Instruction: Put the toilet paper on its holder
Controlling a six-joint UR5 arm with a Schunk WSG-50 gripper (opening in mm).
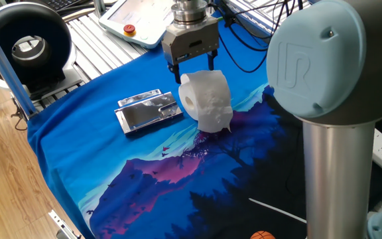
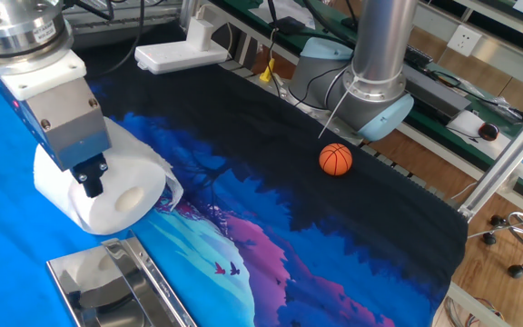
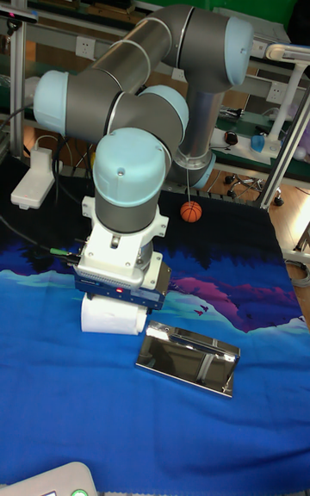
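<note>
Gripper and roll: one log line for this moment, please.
gripper: open, over roll | roll: on cloth, beside holder | holder: bare

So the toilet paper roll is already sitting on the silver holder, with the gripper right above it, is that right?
Not quite. The toilet paper is not on the holder; it rests on the blue cloth beside it, with cloth showing between them in one fixed view. The gripper is indeed right above the roll.
</note>
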